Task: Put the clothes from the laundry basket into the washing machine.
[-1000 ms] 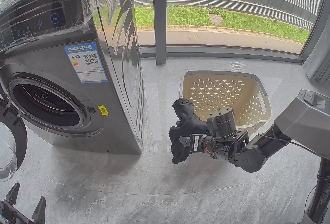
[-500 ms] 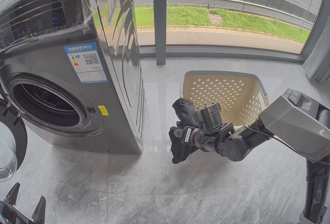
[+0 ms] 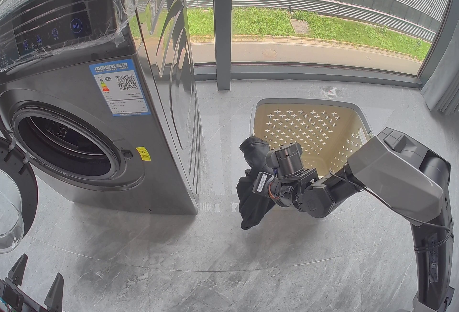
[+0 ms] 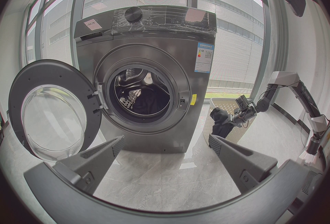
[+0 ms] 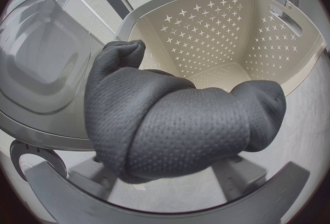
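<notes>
Gripping the dark garment (image 3: 251, 205) with the right pincer (image 3: 256, 182), jaws closing on the bunched cloth. Holding the garment just outside the laundry basket (image 3: 311, 103), at the basket's 8 o'clock corner in the head view. Letting one end hang down toward the floor (image 3: 215, 255) while the other end is bunching up above the pincer. Facing the washing machine (image 3: 158, 102), standing at 9 o'clock from the garment and well apart from it. Showing the round door (image 4: 51, 108) standing open, with dark clothes (image 4: 147, 99) lying inside the drum. Holding the left pincer (image 4: 165, 145) low at 7 o'clock in the head view, fingers spreading wide apart and pointing toward the drum opening.
</notes>
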Robot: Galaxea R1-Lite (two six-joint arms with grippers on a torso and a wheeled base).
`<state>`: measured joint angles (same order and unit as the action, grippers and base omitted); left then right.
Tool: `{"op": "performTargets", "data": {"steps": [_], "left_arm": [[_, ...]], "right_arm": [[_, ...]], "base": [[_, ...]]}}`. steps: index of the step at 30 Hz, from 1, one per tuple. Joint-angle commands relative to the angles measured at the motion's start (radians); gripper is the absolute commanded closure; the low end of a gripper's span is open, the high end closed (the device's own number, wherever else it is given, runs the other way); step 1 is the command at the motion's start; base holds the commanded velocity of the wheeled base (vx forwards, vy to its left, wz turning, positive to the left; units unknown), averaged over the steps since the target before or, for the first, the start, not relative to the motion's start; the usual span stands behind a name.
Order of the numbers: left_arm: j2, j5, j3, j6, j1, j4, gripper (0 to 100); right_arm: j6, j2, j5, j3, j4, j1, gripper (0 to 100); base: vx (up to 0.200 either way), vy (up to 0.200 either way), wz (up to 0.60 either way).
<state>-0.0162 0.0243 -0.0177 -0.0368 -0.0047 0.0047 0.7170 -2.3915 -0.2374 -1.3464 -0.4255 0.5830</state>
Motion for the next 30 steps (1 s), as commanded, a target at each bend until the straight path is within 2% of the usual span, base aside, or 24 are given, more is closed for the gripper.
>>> {"op": "performTargets", "data": {"steps": [1, 8, 11, 12, 16, 19, 21, 22, 26, 27, 28, 29, 30], "left_arm": [[0.009, 0.000, 0.016, 0.000, 0.000, 0.000, 0], [0.009, 0.000, 0.016, 0.000, 0.000, 0.000, 0], [0.009, 0.000, 0.016, 0.000, 0.000, 0.000, 0], [0.009, 0.000, 0.016, 0.000, 0.000, 0.000, 0], [0.009, 0.000, 0.016, 0.000, 0.000, 0.000, 0], [0.009, -0.001, 0.016, 0.000, 0.000, 0.000, 0], [0.009, -0.001, 0.016, 0.000, 0.000, 0.000, 0], [0.009, -0.006, 0.016, -0.002, 0.000, 0.000, 0], [0.009, -0.006, 0.016, -0.002, 0.000, 0.000, 0], [0.010, -0.006, 0.016, 0.000, 0.000, 0.000, 0], [0.010, -0.006, 0.016, 0.000, 0.000, 0.000, 0], [0.009, -0.006, 0.016, -0.002, 0.000, 0.000, 0], [0.009, -0.006, 0.016, -0.002, 0.000, 0.000, 0]], "right_arm": [[0.002, -0.009, 0.001, -0.002, -0.001, 0.008, 100], [0.010, 0.032, 0.000, 0.016, 0.005, 0.024, 100], [0.010, 0.081, -0.003, 0.055, 0.005, 0.038, 100], [0.007, 0.161, -0.010, 0.116, 0.008, 0.060, 100], [-0.014, 0.330, -0.014, 0.240, 0.010, 0.089, 100], [-0.071, 0.474, -0.013, 0.351, 0.005, 0.103, 100], [-0.085, 0.508, -0.013, 0.374, 0.002, 0.106, 100], [-0.130, 0.611, -0.010, 0.440, -0.004, 0.115, 100], [-0.195, 0.807, 0.003, 0.555, -0.004, 0.146, 100], [-0.231, 0.848, 0.006, 0.587, -0.007, 0.152, 100], [-0.231, 0.848, 0.006, 0.587, -0.007, 0.152, 100], [-0.300, 0.954, 0.029, 0.653, -0.027, 0.167, 100], [-0.309, 0.966, 0.033, 0.664, -0.032, 0.169, 100]], "base": [[0.000, 0.000, 0.00], [0.000, 0.000, 0.00], [0.000, 0.000, 0.00], [0.000, 0.000, 0.00], [0.000, 0.000, 0.00], [0.000, 0.000, 0.00], [0.000, 0.000, 0.00], [0.000, 0.000, 0.00], [0.000, 0.000, 0.00], [0.000, 0.000, 0.00], [0.000, 0.000, 0.00], [0.000, 0.000, 0.00], [0.000, 0.000, 0.00]]}}
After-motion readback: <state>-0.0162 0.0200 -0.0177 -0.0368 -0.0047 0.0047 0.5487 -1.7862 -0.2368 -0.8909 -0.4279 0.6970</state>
